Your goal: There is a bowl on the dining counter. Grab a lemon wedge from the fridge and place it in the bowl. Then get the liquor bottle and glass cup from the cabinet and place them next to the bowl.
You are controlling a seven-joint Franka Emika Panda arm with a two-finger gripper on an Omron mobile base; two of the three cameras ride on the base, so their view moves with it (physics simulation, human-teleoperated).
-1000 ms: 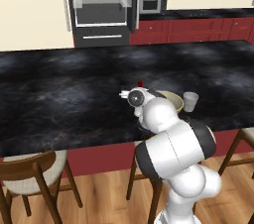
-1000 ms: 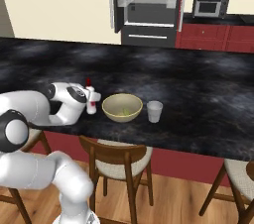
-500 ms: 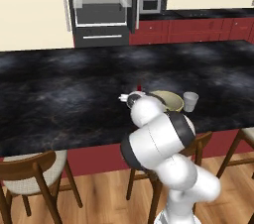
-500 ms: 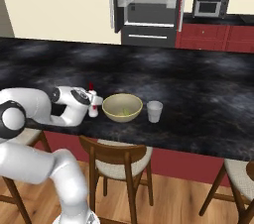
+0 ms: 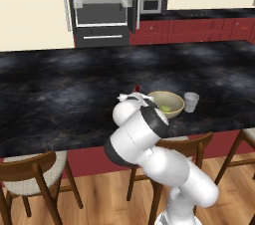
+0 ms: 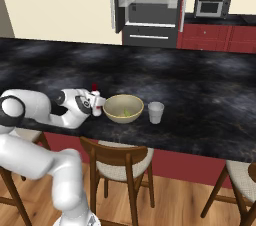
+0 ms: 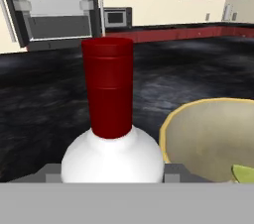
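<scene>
Bowl (image 6: 123,108) crowds the liquor bottle's (image 6: 95,95) right; its left is open.

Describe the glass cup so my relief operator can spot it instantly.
Find the dining counter with its black marbled top, then the tan bowl near its front edge. The glass cup stands just beside that bowl, opposite the red-capped liquor bottle: a small translucent whitish tumbler, far narrower than the bowl.
</scene>
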